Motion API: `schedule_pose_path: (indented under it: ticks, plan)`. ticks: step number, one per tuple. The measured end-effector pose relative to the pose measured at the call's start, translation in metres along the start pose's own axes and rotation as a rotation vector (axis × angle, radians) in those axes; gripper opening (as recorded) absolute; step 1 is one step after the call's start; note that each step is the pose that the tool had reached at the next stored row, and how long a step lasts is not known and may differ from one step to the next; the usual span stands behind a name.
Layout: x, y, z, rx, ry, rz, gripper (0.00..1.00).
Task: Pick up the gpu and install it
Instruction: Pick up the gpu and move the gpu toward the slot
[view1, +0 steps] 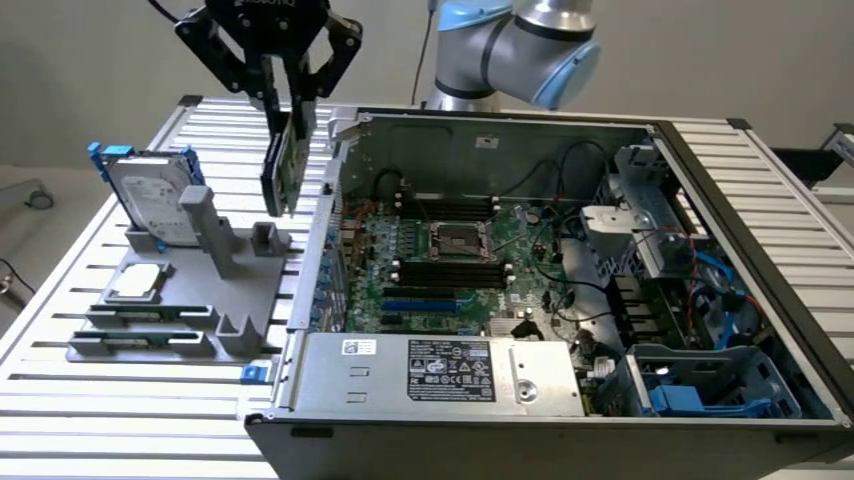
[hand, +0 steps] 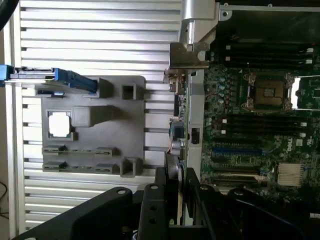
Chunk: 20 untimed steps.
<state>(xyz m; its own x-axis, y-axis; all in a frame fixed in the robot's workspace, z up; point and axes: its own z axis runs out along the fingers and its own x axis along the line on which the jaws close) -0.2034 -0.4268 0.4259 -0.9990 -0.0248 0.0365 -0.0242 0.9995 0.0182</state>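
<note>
My gripper (view1: 286, 100) hangs high at the back of the exterior view's left, shut on the top of the gpu (view1: 282, 165). The card hangs upright and edge-on, its green board showing. It is lifted free, above the gap between the grey holder (view1: 200, 290) and the open computer case's left wall (view1: 327, 230). In the wrist view the gripper (hand: 176, 182) clamps the thin card, and the case's silver corner latch shows beyond it, on the case wall. The motherboard (view1: 454, 260) lies inside the case, with a blue slot (view1: 420, 300) near its front.
The grey holder carries an upright silver hard drive with a blue frame (view1: 147, 190), a square chip (view1: 138, 283) and memory sticks (view1: 140, 315). A power supply (view1: 441, 370) fills the case's front. Cables and drive cages (view1: 667, 260) crowd the exterior view's right. The slatted table (view1: 120, 400) surrounds everything.
</note>
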Motion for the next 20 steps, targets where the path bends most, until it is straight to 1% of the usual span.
schedule_pose_path:
  ticks: [4, 11, 15, 20]
  plan:
    - [-0.018, -0.0004, -0.0022, 0.0002, 0.0031, 0.000, 0.27]
    - [-0.050, -0.0012, -0.0020, 0.0002, 0.0033, 0.000, 0.27]
    - [-0.068, -0.0017, 0.0027, 0.0002, 0.0033, 0.000, 0.27]
    - [-0.091, -0.0022, 0.0109, 0.0002, 0.0033, 0.000, 0.27]
